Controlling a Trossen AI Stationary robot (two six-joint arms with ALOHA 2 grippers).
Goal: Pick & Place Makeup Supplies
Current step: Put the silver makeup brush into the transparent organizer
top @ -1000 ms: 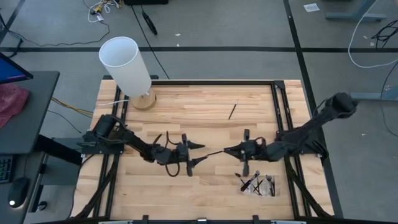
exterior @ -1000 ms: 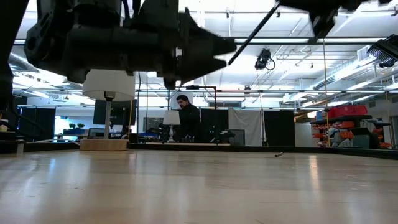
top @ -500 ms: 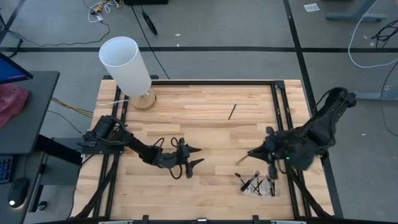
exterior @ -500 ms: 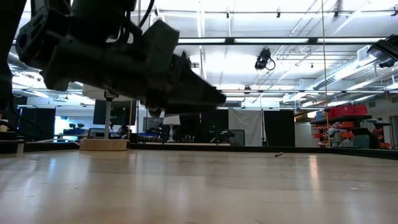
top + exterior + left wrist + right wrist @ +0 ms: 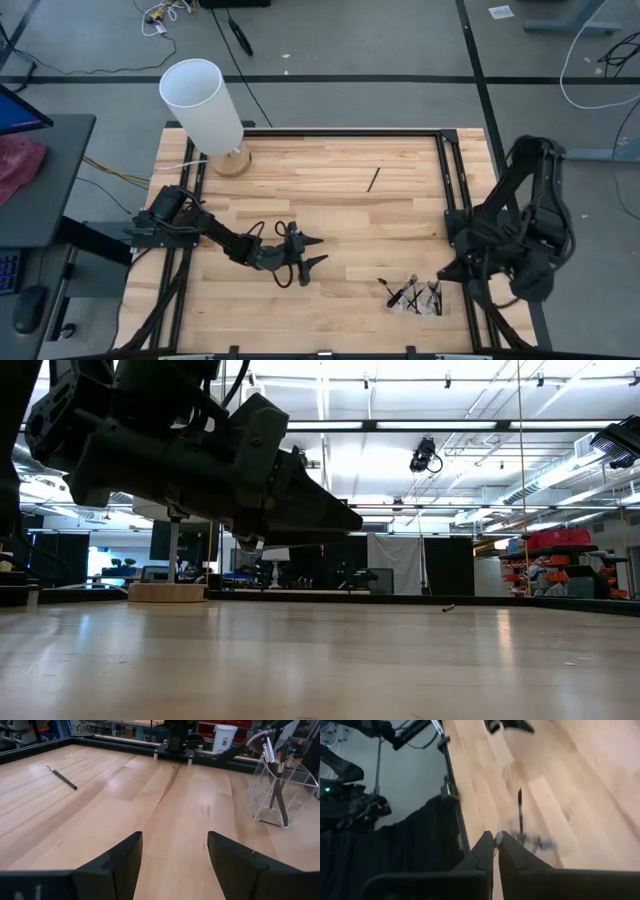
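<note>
**Brush over the holder, one brush loose on the table**

While the left gripper (image 5: pixel 312 252) hangs spread and empty over the middle of the wooden table (image 5: pixel 330 200), the right gripper (image 5: pixel 441 272) sits just beside the clear holder (image 5: pixel 415 297) at the table's right edge. Its fingers (image 5: pixel 487 851) are pressed together on a thin brush (image 5: pixel 520 812), which points down over the holder. Several dark, slim brushes (image 5: pixel 274 770) already stand slanted inside that holder, a transparent plastic cup with angled walls. One more brush (image 5: pixel 374 178) lies flat on the pale planks, well apart from the holder toward the far edge. A tall white cylinder (image 5: pixel 203 105) on a round wooden base stands at the far left corner.
</note>
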